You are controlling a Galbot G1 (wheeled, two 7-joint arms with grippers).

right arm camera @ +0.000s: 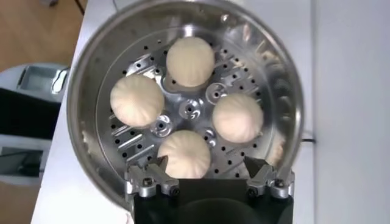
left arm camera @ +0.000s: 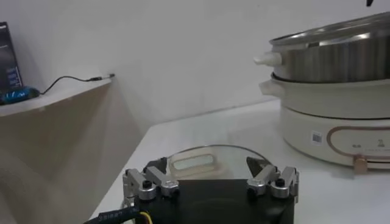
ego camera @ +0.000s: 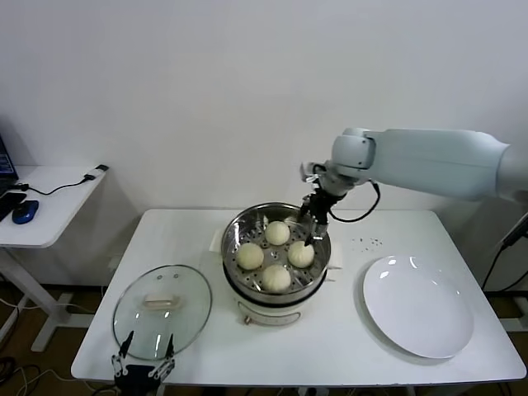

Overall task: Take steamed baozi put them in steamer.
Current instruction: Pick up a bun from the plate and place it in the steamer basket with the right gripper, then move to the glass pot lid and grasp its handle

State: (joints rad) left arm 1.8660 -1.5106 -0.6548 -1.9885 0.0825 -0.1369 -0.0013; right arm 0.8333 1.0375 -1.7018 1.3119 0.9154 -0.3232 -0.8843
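The right gripper [ego camera: 311,233] hangs over the far right rim of the steamer [ego camera: 233,239], pointing down into it, its two metal fingers spread apart with nothing between them; in the right wrist view the same gripper [right arm camera: 210,176] looks straight down into the pot, the fingertips [right arm camera: 152,179] standing wide to either side of the nearest bun without touching it. The steamer [right arm camera: 91,79] is a round, shiny stainless-steel pot with a perforated tray floor, seated on a smooth cream-white base with side handles; being circular, it has no long axis and its open mouth faces straight up. All four steamed baozi [ego camera: 277,233] lie inside on the tray in a loose ring around its centre: smooth, matte, cream-white domes, each sitting flat side down and rounded top up, close together but apart. The steamed baozi [right arm camera: 184,154] closest to the right gripper lies directly below it, with the other three farther off beyond it. A flat, glossy white round plate [ego camera: 418,306] lies on the white table [ego camera: 330,346] outward of the right gripper, on its far side from the steamer. The left gripper [ego camera: 146,358] is parked at the near edge of the table, well apart from the steamer, its fingers open just at the rim of a round glass lid [ego camera: 162,300] with a pale handle lying flat; the left wrist view shows that gripper [left arm camera: 211,181] with the glass lid [left arm camera: 204,159] just beyond it and the steamer [left arm camera: 332,58] farther off.
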